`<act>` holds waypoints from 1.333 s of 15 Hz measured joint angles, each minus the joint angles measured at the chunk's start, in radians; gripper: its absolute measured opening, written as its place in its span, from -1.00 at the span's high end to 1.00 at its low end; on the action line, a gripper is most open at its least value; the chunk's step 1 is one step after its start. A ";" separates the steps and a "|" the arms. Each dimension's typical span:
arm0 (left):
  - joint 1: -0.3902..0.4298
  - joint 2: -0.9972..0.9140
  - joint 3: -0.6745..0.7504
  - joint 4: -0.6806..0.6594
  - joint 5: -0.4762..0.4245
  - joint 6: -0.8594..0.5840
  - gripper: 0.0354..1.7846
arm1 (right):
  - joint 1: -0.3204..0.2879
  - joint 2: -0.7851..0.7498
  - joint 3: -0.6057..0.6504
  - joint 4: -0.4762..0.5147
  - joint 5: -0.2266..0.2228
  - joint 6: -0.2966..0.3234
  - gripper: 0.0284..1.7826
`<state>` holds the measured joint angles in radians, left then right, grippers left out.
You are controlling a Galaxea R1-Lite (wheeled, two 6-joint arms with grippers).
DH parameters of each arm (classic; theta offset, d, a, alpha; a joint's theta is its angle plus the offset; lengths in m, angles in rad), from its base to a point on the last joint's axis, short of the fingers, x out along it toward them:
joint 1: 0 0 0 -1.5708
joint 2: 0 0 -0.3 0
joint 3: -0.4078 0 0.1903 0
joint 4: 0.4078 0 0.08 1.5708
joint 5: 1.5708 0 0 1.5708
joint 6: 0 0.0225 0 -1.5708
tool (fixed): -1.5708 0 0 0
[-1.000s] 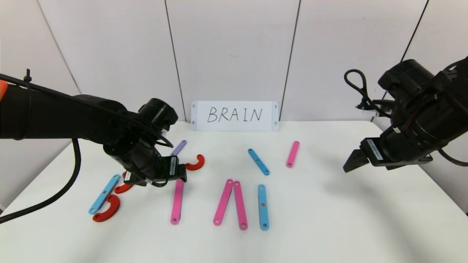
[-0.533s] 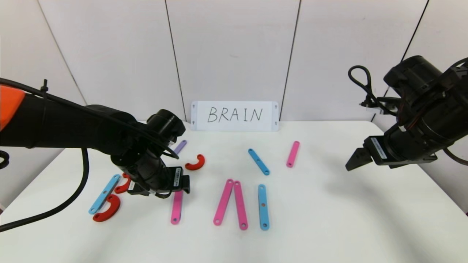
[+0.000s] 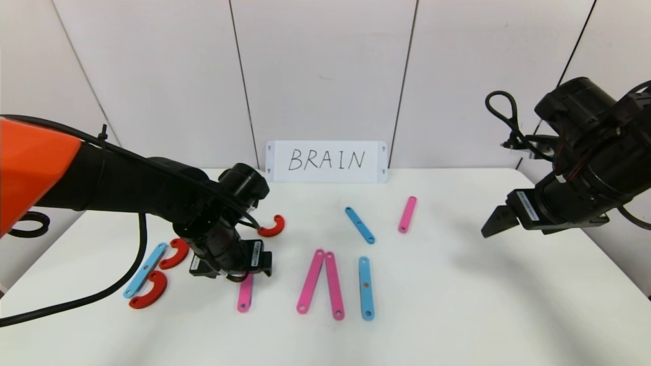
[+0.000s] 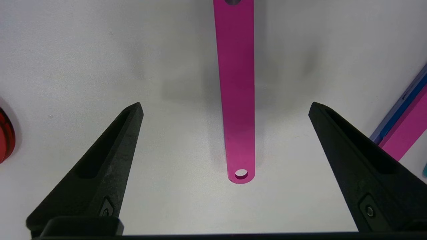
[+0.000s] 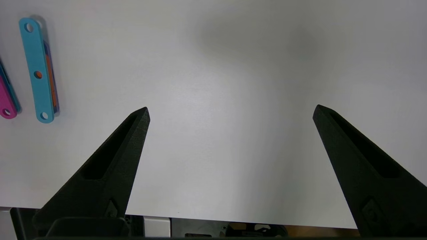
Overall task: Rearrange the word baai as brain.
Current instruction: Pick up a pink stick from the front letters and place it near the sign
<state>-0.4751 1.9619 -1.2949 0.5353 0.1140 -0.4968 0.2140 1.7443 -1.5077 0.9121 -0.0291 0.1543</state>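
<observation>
A: Head view, go. Where's the word?
B: White table (image 3: 457,315), pieces scattered lower centre. Left gripper (image 3: 231,264) sits left of centre, over the top end of a pink strip (image 3: 244,296); that strip's long axis runs near vertical in frame, its holed end toward the bottom edge.
A: Rest of the letters?
B: Two pink strips (image 3: 322,283) meet at the top and spread downward like a narrow tent. Just right of them is a light-blue strip (image 3: 366,287), vertical. Above, a short blue strip (image 3: 359,224) runs diagonally, upper left to lower right, and a short pink strip (image 3: 407,214) leans slightly right. Far left: a light-blue strip (image 3: 145,269), diagonal, with two red half-rings (image 3: 161,272) beside it. Another red half-ring (image 3: 272,226) lies near the arm.
A: Right side?
B: Right gripper (image 3: 496,222) hovers at right edge, well apart from all pieces. BRAIN card (image 3: 326,161) stands at the back.
A: Left wrist view?
B: Fingers (image 4: 100,170) spread wide, nothing held. The pink strip runs top to bottom mid-frame between them, its holed end toward the bottom.
A: Right wrist view?
B: Fingers (image 5: 110,166) wide apart over bare table. The vertical light-blue strip is upper left.
</observation>
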 joint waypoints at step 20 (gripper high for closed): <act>0.001 0.030 -0.002 -0.001 0.008 0.001 -0.45 | 0.005 -0.010 0.004 0.000 0.000 0.000 -0.92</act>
<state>-0.4738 1.9917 -1.2970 0.5338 0.1221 -0.4955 0.2191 1.7343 -1.5032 0.9121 -0.0291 0.1538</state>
